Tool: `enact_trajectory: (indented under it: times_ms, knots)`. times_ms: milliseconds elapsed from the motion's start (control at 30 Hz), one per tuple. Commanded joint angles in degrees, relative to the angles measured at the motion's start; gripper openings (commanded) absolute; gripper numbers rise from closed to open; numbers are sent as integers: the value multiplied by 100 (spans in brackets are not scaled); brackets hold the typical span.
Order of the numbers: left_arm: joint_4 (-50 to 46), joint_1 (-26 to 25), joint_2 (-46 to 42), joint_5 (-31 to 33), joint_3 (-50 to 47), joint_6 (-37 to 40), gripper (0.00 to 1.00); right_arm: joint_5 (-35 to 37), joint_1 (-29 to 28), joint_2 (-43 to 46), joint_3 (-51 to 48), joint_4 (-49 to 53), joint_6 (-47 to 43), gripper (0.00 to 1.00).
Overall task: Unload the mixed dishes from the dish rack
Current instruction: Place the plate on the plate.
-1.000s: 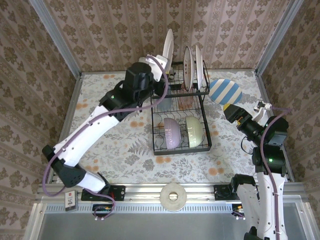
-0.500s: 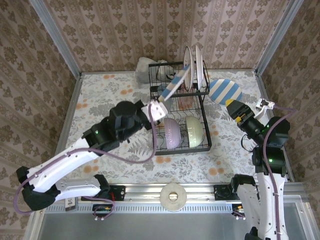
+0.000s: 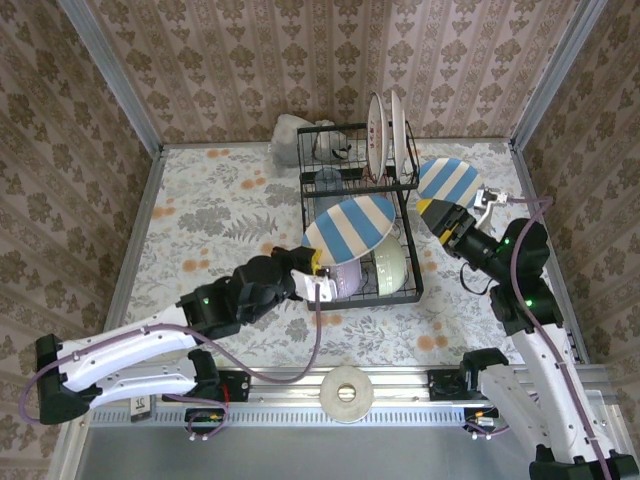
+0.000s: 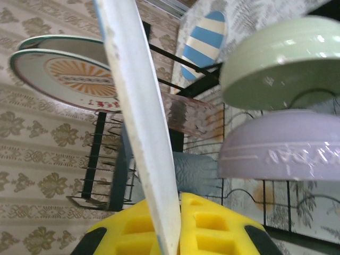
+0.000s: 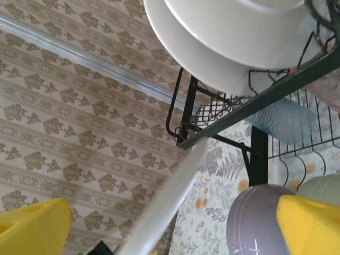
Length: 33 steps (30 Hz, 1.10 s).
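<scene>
1. Table (image 3: pixel 220 200): floral cloth, fills the middle of the top view, walled by patterned panels.

2. Dish rack (image 3: pixel 335 127): black wire, two tiers, centre to upper centre of the top view.

3. Striped plate (image 3: pixel 350 228): blue and white, out of the slots, tilted face-up over the rack's lower tier at frame centre. It overlaps the top of the lavender bowl in the top view. In the left wrist view its pale rim runs up from bottom centre.

4. Second striped plate (image 3: pixel 450 180): upper right of the top view, just beside the rack's right side.

5. White plates (image 3: pixel 375 130): two, upright in the upper tier at top centre. The left wrist view shows dark rims and an orange sunburst.

6. Pale green bowl (image 3: pixel 392 265): on edge in the lower tier, right of the lavender bowl (image 3: pixel 345 280).

7. Grey-blue tumbler (image 3: pixel 328 182) and pink tumbler (image 4: pixel 186 114): lying in the rack's middle.

8. Grey-white lump (image 3: pixel 290 130): behind the rack's left corner.

9. Left gripper (image 3: pixel 318 283): clenched on the first striped plate's lower-left rim, yellow pads (image 4: pixel 212 228) either side.

10. Right gripper (image 3: pixel 434 210): released, pads (image 5: pixel 32 223) spread wide. A blurred pale edge runs between them, touching neither. It sits at the second plate's lower edge.
</scene>
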<state>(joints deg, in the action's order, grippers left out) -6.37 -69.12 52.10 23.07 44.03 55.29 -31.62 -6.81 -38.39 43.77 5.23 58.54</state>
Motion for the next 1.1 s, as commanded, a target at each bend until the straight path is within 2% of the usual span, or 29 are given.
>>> enact_trajectory:
  times_ms: [0, 267, 400, 600, 1067]
  knots:
    - [1106, -151, -168, 565, -296, 890, 0, 394, -299, -24, 196, -107, 61, 100]
    - [2031, -463, -173, 1144, -923, 1993, 0, 870, -1010, -271, 160, 198, 393, 99]
    - [2285, -575, -141, 1311, -1078, 2329, 0, 1232, -1452, -443, 345, 642, 289, 97]
    - [2493, -646, 130, 1629, -1164, 2799, 0, 1515, -1809, -567, 249, 689, 444, 92]
    - [2793, -655, 564, 1938, -1090, 3052, 0, 1812, -2096, -767, 211, 884, 448, 62]
